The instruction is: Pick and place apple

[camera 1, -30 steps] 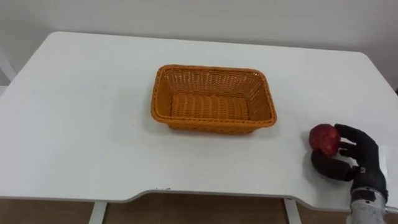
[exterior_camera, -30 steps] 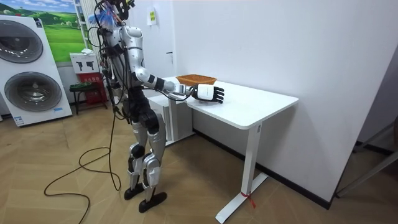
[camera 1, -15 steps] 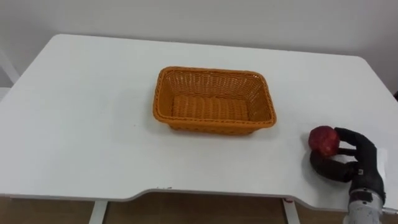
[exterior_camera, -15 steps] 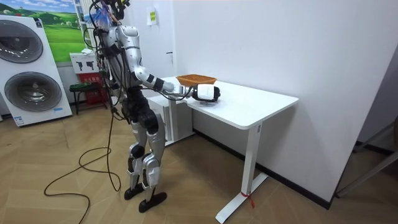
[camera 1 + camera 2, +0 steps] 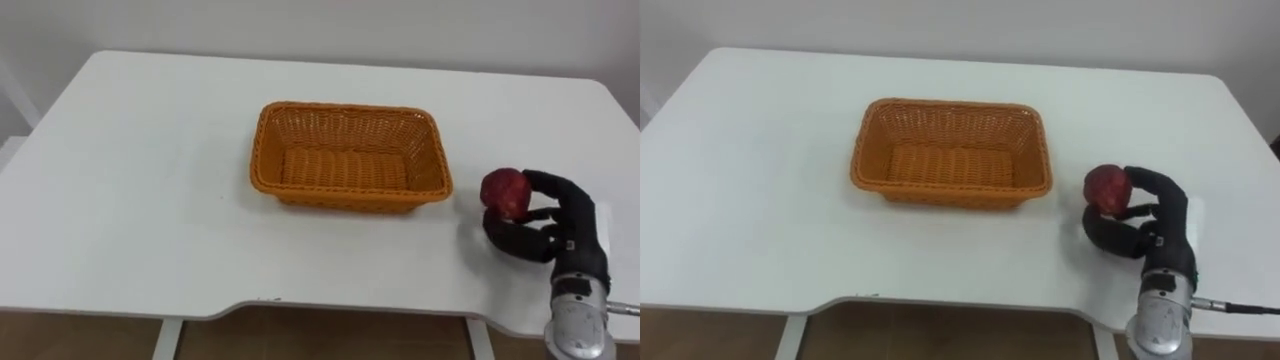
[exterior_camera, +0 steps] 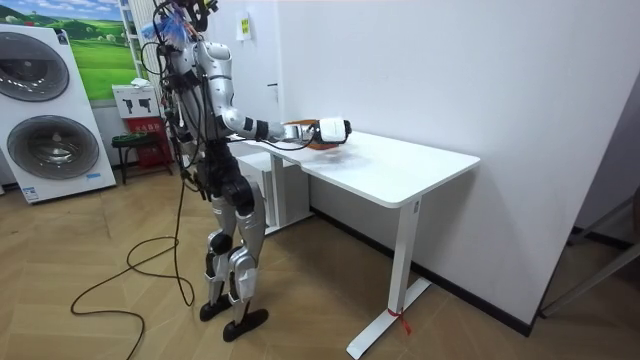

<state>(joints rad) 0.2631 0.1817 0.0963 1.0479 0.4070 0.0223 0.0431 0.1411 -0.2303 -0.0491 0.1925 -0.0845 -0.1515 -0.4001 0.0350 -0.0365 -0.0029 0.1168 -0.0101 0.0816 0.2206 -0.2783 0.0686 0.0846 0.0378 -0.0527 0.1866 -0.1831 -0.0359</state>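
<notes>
A red apple (image 5: 505, 190) (image 5: 1107, 187) is held in my right hand (image 5: 553, 228) (image 5: 1152, 228), whose dark fingers and thumb curl round it. The hand and apple hover just above the white table (image 5: 130, 180), a little to the right of an empty orange wicker basket (image 5: 347, 157) (image 5: 951, 151). In the room view I stand at the table's long front side with the right hand (image 6: 330, 130) stretched out over the tabletop beside the basket (image 6: 313, 127).
The basket stands near the middle of the table, with bare tabletop all round it. The table's front edge (image 5: 300, 312) runs close below my hand. Washing machines (image 6: 50, 100) and a small stool (image 6: 130, 150) stand behind me.
My right hand has closed round the apple, lifted it off the table and carried it left toward the basket. The basket has stayed put.
</notes>
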